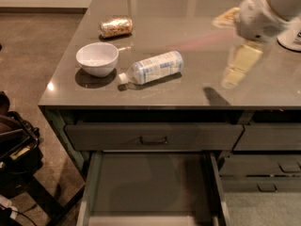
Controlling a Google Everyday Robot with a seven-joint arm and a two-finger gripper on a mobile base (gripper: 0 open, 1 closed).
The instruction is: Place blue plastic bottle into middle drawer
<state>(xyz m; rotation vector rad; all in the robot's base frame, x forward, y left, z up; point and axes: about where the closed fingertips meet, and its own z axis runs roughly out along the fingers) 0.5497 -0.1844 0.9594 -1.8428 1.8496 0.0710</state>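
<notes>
The blue plastic bottle (153, 67) lies on its side near the middle of the grey countertop (188, 13), its white cap pointing left toward the bowl. The middle drawer (150, 182) is pulled open below the counter's front edge, and its dark floor is bare. My gripper (231, 44) hangs over the right part of the counter, to the right of the bottle and apart from it. Its pale fingers (241, 64) are spread open and hold nothing.
A white bowl (97, 59) stands left of the bottle. A gold crinkled can (115, 27) lies behind the bowl. The shallow top drawer with a bar handle (153, 136) is shut. Narrower drawers (263, 168) are at the right. Dark equipment (14, 145) stands on the floor at left.
</notes>
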